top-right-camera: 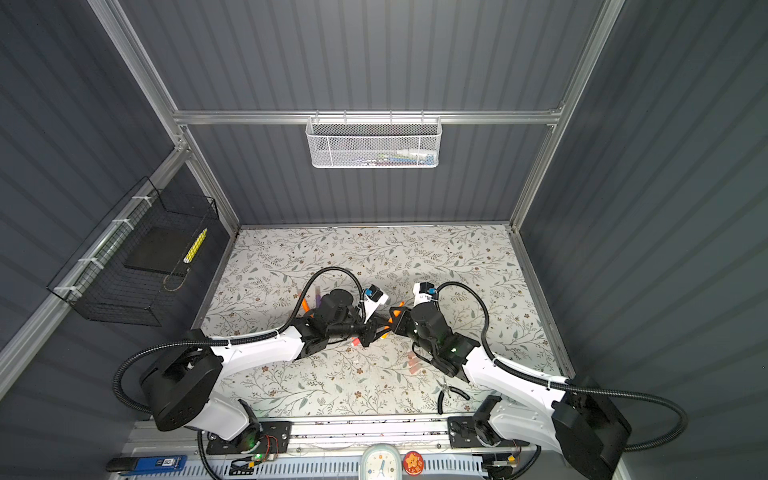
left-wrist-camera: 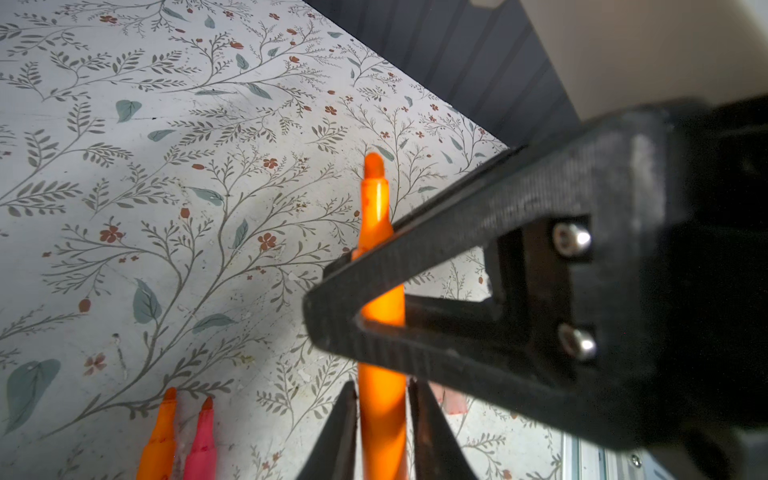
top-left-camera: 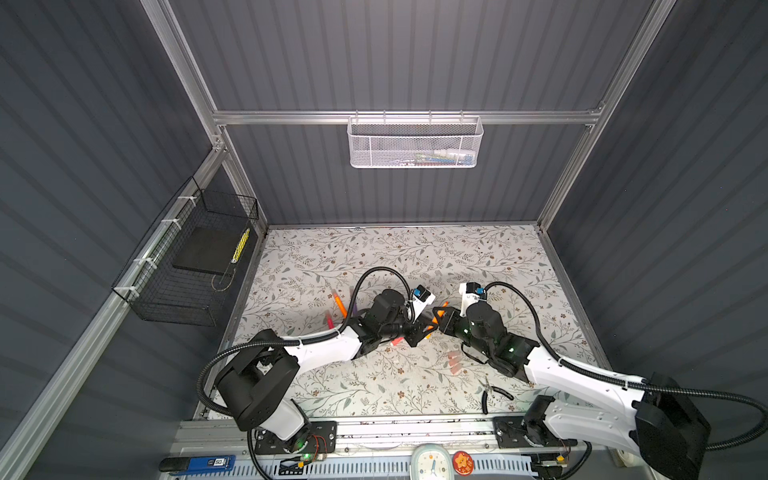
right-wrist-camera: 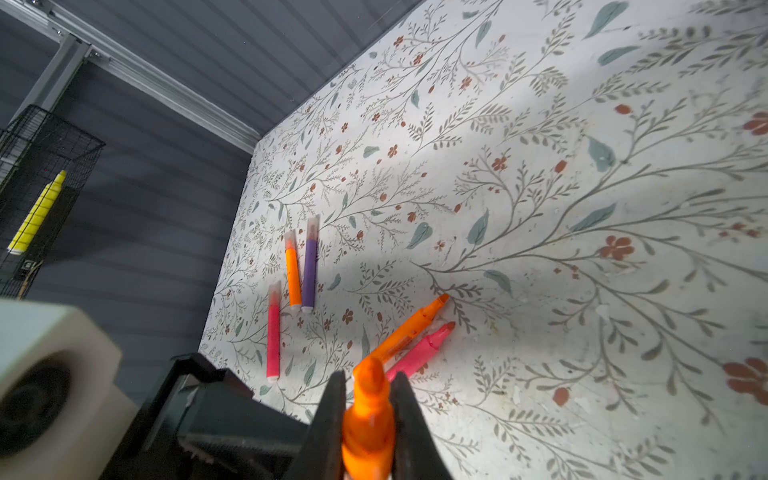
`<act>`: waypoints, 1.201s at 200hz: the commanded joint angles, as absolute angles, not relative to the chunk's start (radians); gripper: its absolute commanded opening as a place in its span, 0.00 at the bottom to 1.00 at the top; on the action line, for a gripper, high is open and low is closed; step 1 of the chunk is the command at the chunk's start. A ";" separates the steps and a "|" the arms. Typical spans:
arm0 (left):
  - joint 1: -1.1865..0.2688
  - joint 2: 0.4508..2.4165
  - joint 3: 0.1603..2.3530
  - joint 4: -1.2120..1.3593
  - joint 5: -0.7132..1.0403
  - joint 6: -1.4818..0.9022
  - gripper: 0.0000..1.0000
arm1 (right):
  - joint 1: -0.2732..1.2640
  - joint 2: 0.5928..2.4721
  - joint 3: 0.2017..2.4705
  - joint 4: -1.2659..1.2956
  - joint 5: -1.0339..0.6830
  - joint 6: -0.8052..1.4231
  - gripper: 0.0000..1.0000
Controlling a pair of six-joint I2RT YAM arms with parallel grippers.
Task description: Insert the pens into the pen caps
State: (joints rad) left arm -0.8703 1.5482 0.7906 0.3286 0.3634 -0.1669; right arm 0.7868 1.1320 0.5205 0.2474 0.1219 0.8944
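One uncapped orange pen [left-wrist-camera: 376,199] [right-wrist-camera: 368,428] hangs above the middle of the mat, between both grippers. My right gripper [right-wrist-camera: 370,376] [top-left-camera: 438,318] is shut on it just behind the tip. My left gripper [left-wrist-camera: 382,384] [top-left-camera: 424,330] has a finger along each side of the barrel; whether they still press it is unclear. On the mat lie an uncapped orange pen [right-wrist-camera: 411,328] and an uncapped pink pen [right-wrist-camera: 424,349]. To the left lie three capped pens: pink-red [right-wrist-camera: 273,332], orange [right-wrist-camera: 293,274] and purple [right-wrist-camera: 309,266]. Loose pen caps [top-left-camera: 455,361] lie by the right arm.
Black-handled pliers [top-left-camera: 496,392] lie near the front edge on the right. A black wire basket [top-left-camera: 183,266] hangs on the left wall. A white mesh basket [top-left-camera: 413,143] hangs on the back rail. Grey walls enclose the floral mat [top-left-camera: 478,257].
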 commanded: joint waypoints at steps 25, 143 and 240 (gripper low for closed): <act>-0.875 1.574 0.833 0.304 0.357 -0.161 0.35 | 0.801 1.159 0.544 0.284 0.086 0.895 0.00; -0.876 1.585 0.843 0.299 0.356 -0.170 0.00 | 0.803 1.177 0.524 0.334 0.076 0.913 0.00; -0.795 1.441 0.719 0.280 -0.291 -0.325 0.00 | 0.804 1.085 0.570 0.131 0.137 0.920 0.64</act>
State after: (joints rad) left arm -0.8467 1.5135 0.7696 0.2920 -0.0223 -0.2455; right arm 0.8005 1.1271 0.5205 0.2493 0.1089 0.9051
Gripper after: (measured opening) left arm 0.172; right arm 0.645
